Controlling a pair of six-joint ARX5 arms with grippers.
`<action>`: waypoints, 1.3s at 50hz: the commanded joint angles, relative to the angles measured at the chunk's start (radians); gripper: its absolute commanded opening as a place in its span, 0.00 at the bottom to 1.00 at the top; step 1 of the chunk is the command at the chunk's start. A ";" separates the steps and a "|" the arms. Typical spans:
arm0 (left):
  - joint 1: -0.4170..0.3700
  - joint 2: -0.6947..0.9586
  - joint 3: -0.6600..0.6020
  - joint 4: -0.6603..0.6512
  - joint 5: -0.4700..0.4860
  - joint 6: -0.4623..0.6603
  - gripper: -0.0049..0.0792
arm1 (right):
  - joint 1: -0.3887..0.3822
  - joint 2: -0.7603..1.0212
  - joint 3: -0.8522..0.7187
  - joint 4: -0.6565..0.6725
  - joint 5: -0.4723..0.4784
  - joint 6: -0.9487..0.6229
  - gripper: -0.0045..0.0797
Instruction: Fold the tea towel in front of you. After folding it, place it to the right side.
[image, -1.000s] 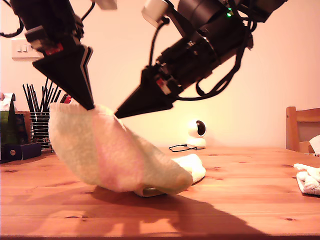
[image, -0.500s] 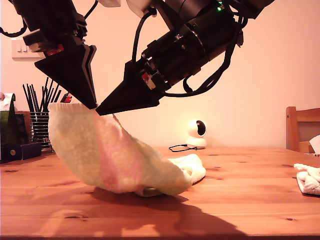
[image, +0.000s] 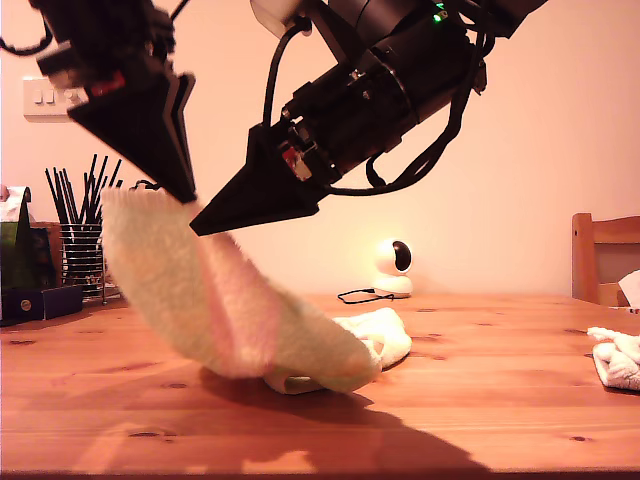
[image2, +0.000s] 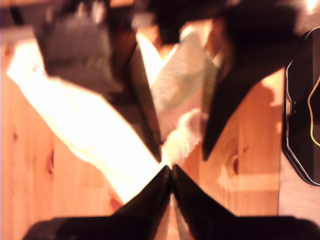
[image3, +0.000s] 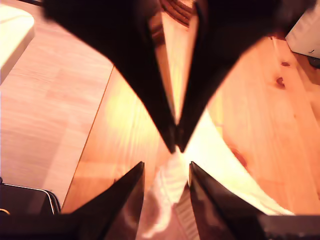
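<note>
The pale tea towel (image: 230, 300) hangs by one corner above the wooden table (image: 480, 400); its lower end rests bunched on the wood. In the exterior view's left, my first gripper (image: 187, 198) points down and is shut on that raised corner; its tips (image2: 171, 170) meet on the cloth (image2: 180, 85). Reaching in from the exterior view's right, my second gripper (image: 197, 228) has its tip just beside the first. Its fingers (image3: 166, 165) stand apart with the towel (image3: 167, 190) between them, not closed on it.
A second white cloth (image: 615, 355) lies at the exterior view's right edge, with a wooden chair (image: 600, 250) behind it. A white camera (image: 393, 268) and a cable (image: 365, 295) sit at the back. A holder of black sticks (image: 80, 250) and boxes (image: 30, 290) stand at the exterior view's left.
My second gripper has swung toward the exterior view's left, up to my first gripper. The towel's raised edge has narrowed and now hangs from one point, slightly higher.
</note>
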 joint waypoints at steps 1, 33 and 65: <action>-0.009 -0.016 -0.013 -0.001 0.001 0.006 0.03 | 0.010 0.039 -0.010 0.002 -0.008 0.004 0.35; 0.005 -0.023 -0.013 -0.016 -0.109 0.055 0.03 | 0.010 0.043 -0.010 -0.071 0.005 0.002 0.35; 0.051 -0.023 -0.013 0.004 -0.093 0.039 0.03 | 0.007 0.042 -0.010 -0.061 0.077 0.000 0.04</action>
